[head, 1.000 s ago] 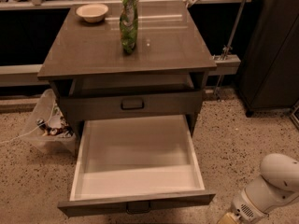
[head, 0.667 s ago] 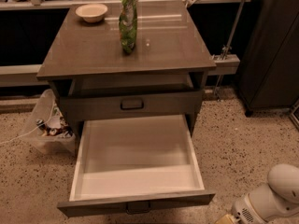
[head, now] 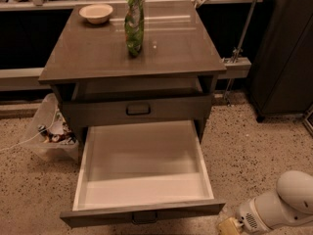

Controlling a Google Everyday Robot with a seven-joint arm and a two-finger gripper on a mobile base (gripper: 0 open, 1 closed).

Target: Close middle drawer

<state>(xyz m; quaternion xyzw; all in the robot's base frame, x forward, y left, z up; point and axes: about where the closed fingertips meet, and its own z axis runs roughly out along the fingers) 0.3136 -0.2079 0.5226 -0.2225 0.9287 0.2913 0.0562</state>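
The middle drawer (head: 143, 156) is pulled far out of the grey-brown cabinet (head: 132, 53). Its pale whitish inner box is empty, and its flat front (head: 98, 217) with a small dark handle (head: 145, 218) sits near the bottom edge of the camera view. Above it the taller-fronted drawer (head: 138, 109) is pushed in. My gripper (head: 228, 226) is at the bottom right on the end of the white arm (head: 281, 202), low beside the drawer front's right corner and apart from it.
A green bag (head: 134, 19) and a pale bowl (head: 96, 12) stand on the cabinet top. A clear plastic bin (head: 48, 135) of clutter sits on the speckled floor to the left. A dark cabinet (head: 288, 48) stands at the right, with a metal pole (head: 242, 31) beside it.
My white arm has shifted slightly at the bottom right. The drawer has not moved.
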